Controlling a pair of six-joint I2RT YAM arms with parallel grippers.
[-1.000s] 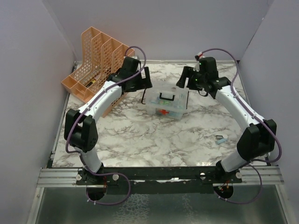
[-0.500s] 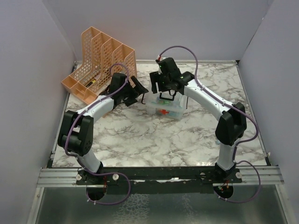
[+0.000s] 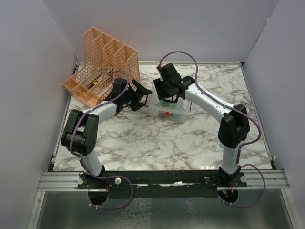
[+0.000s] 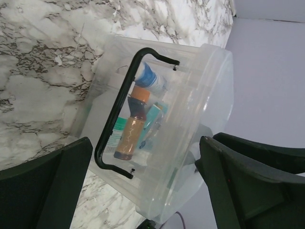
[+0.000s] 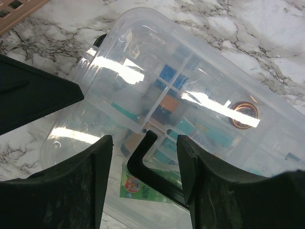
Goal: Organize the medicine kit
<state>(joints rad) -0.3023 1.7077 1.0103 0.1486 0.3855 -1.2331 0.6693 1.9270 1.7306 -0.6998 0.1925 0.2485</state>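
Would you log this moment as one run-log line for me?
right gripper: open, straddling black handle of medicine kit | left gripper: open, beside kit

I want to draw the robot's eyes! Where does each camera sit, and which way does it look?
Top external: high behind the arm bases, looking down on the marble table; both arms, the medicine kit and orange rack show.
Left wrist: on the left arm, facing the kit's end wall and black side latch; the open left gripper frames it.
Right wrist: on the right arm, close above the lid; the right gripper straddles the handle.
Shared: both wrists see the kit.
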